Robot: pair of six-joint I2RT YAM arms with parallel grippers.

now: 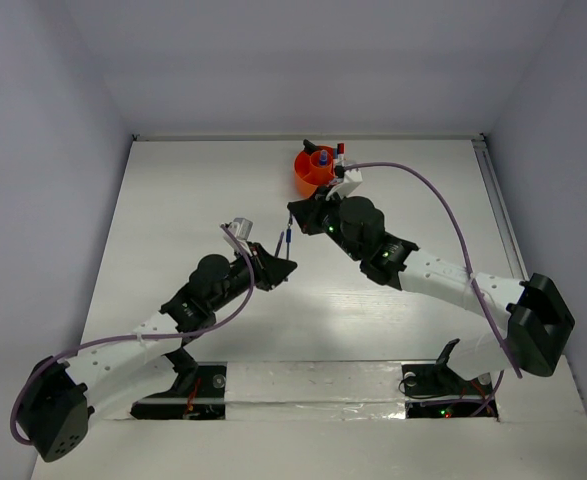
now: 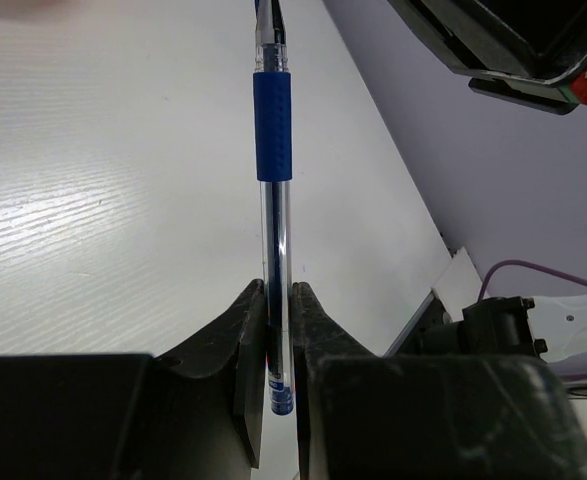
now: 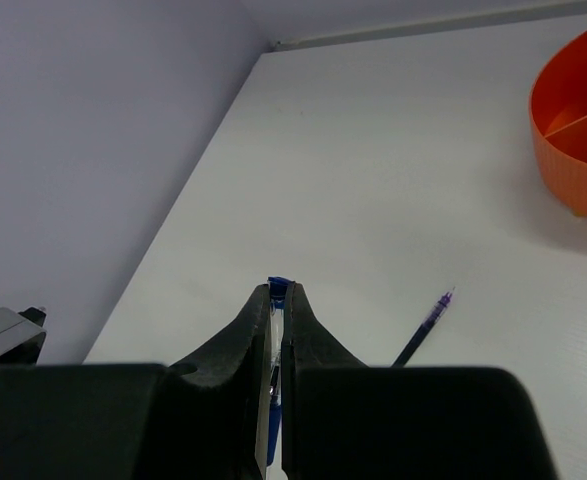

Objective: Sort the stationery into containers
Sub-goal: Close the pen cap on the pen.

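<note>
The left arm [image 1: 153,335] rises from its base at lower left and slants to the middle of the top view. The left gripper [image 2: 278,300] has its fingers pressed on the lower end of a clear pen [image 2: 273,130] with a dark blue grip. That pen points away from the wrist, towards the top of the frame, above the table [image 1: 193,190].

The right arm [image 1: 433,270] bends in from the right edge and reaches left across the middle, ending just below the tub [image 1: 311,178]. The right gripper [image 3: 280,295] is squeezed onto the same pen [image 3: 278,287]. Its blue end shows, just above the fingertips.

The two grippers sit near each other, and the clear pen's far end is held in the right gripper. In the left wrist view, the right arm's dark body fills the upper right corner.

The orange tub stands near the table's far edge with a few pieces upright inside. In the right wrist view its divided rim is at the right edge. A second pen [image 3: 428,325] with a purple tip lies on the table between the fingers and the tub, its lower end hidden behind the gripper.
</note>
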